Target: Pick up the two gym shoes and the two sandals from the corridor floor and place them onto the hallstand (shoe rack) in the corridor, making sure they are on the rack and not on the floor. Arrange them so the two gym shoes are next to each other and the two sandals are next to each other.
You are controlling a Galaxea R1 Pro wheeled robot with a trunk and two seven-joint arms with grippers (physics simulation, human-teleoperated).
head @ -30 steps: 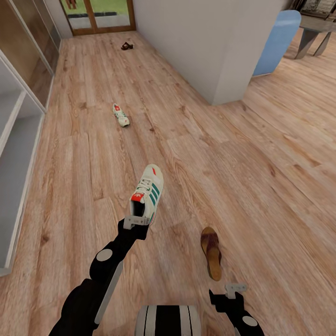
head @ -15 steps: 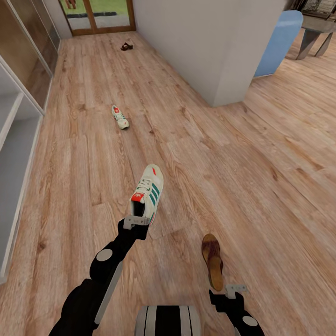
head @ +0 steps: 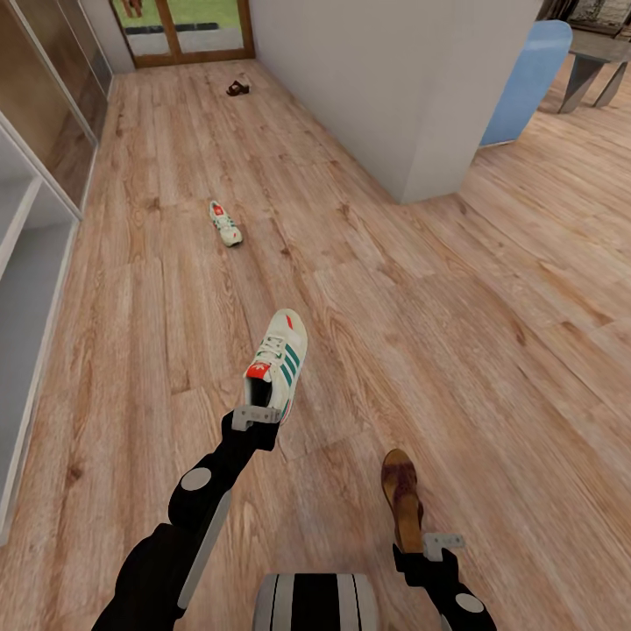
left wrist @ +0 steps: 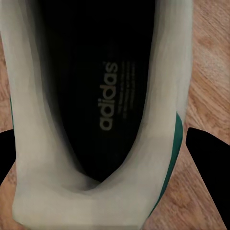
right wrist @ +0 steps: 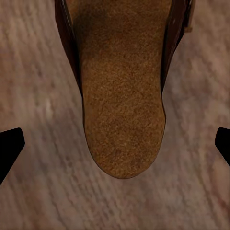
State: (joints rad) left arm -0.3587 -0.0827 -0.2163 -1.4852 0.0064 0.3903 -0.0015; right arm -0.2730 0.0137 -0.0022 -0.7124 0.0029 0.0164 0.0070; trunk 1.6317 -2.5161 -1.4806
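My left gripper [head: 257, 414] is shut on the heel of one gym shoe [head: 278, 357], white with green stripes and a red tongue, and holds it above the corridor floor [head: 368, 289]. In the left wrist view the shoe's dark insole [left wrist: 103, 96] sits between the fingers [left wrist: 211, 167]. The other gym shoe [head: 226, 222] lies farther down the corridor. A brown sandal [head: 401, 495] lies on the floor just ahead of my right gripper [head: 436, 550], which is open with its tan heel [right wrist: 122, 120] between the spread fingers. The second sandal [head: 237, 88] lies far off near the door.
A white open-shelf unit [head: 31, 263] runs along the left edge; I cannot tell whether it is the hallstand. A white wall corner [head: 412, 114] juts in at the right, with a blue chair [head: 526, 79] and a grey table [head: 596, 61] beyond. A glass door [head: 184, 26] closes the corridor's far end.
The camera has shifted, so the floor slides in the picture. The near sandal now lies closer to my right gripper, its heel at the fingers. The held shoe stays fixed to my left gripper.
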